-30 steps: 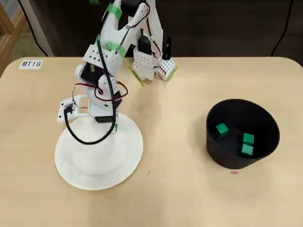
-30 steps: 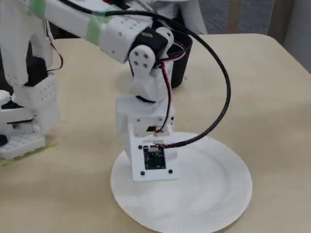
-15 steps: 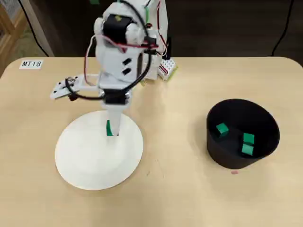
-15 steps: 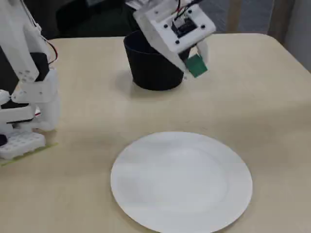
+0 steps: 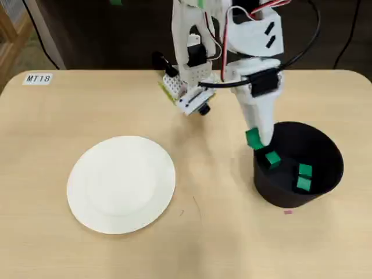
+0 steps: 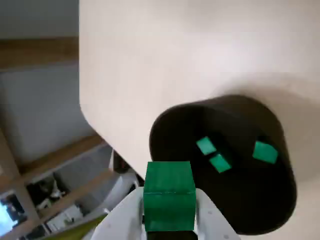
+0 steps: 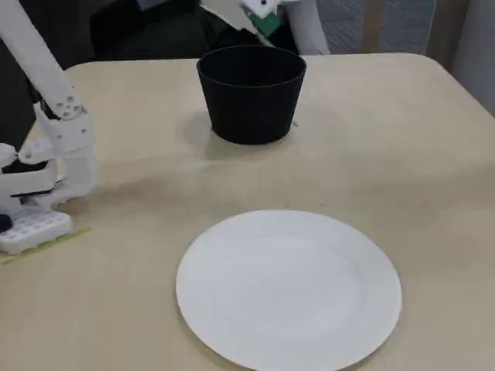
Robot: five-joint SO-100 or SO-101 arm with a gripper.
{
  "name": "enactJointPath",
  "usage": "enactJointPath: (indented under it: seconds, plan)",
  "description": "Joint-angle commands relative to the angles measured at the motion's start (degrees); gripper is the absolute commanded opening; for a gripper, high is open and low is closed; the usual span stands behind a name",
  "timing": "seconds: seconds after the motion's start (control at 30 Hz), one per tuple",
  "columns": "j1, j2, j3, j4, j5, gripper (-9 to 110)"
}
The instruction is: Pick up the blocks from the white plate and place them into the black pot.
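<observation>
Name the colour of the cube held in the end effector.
Bright green; the held cube shows best in the wrist view.

The white plate lies bare on the tan table, nearest the camera; the black pot stands upright farther back; above its far rim the gripper carries a green block; the arm's base sits at left.

open table between white plate and black pot
</observation>
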Motion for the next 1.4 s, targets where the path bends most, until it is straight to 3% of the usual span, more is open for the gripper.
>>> enactJointPath:
  seconds: [0.0, 0.73, 0.77, 0.87, 0.97, 1.07, 1.17, 1.37]
  plan:
    - [-2.37, -1.14, -2.46, -4.22, 0.53, -2]
    - [-6.86, -9.93, -0.09, -8.44, 0.88, -2]
    - [-6.86, -9.93, -0.09, -8.17, 1.05, 0]
    - [-7.12, -9.67, 0.09, -6.77, -0.62, 30]
    - [-6.77, -9.32, 0.09, -6.24, -1.05, 34]
    - [-5.80, -8.61, 0.09, -6.15, -1.32, 26]
    - [-1.76, -5.80, 0.09, -4.57, -0.79, -2]
    - [21.45, 10.55, 6.42, -4.57, -9.32, -2]
